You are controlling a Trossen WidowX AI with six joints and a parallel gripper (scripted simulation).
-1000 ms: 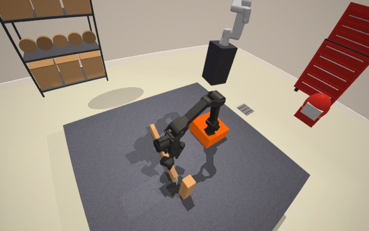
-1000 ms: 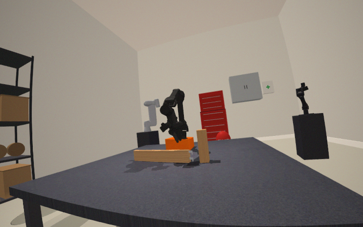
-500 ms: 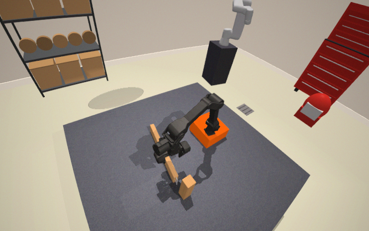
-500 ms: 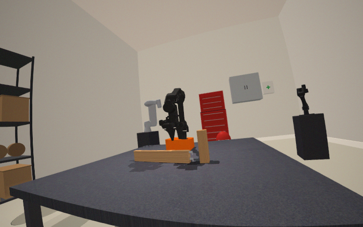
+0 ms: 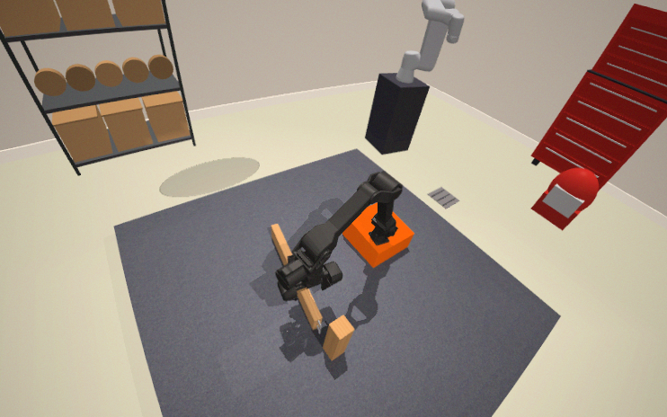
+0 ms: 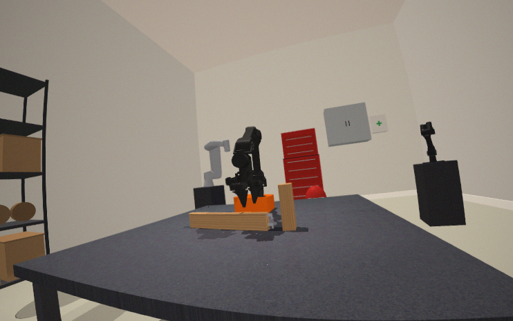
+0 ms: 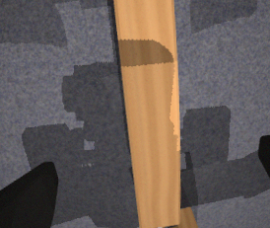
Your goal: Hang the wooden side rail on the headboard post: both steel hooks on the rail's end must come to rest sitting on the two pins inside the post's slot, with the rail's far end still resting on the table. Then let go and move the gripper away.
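The wooden rail (image 5: 309, 309) (image 6: 228, 221) (image 7: 151, 108) lies flat on the table, partly hidden by the arm in the top view. The steel hooks (image 5: 319, 324) (image 6: 271, 220) on its end face the headboard post, with a small gap between rail end and post. The post (image 5: 337, 339) (image 6: 287, 207) (image 7: 189, 218) stands upright; its slot and pins cannot be seen. My gripper (image 6: 249, 204) (image 7: 160, 160) is open and empty, above the rail and pointing down. In the wrist view its fingers are on either side of the rail. In the top view the fingertips are hidden.
The arm's orange base block (image 5: 377, 238) (image 6: 260, 204) stands on the dark table (image 5: 429, 336) (image 6: 330, 270), behind the rail in the exterior view. The shelf rack, red cabinet and other robots on pedestals are away from the table.
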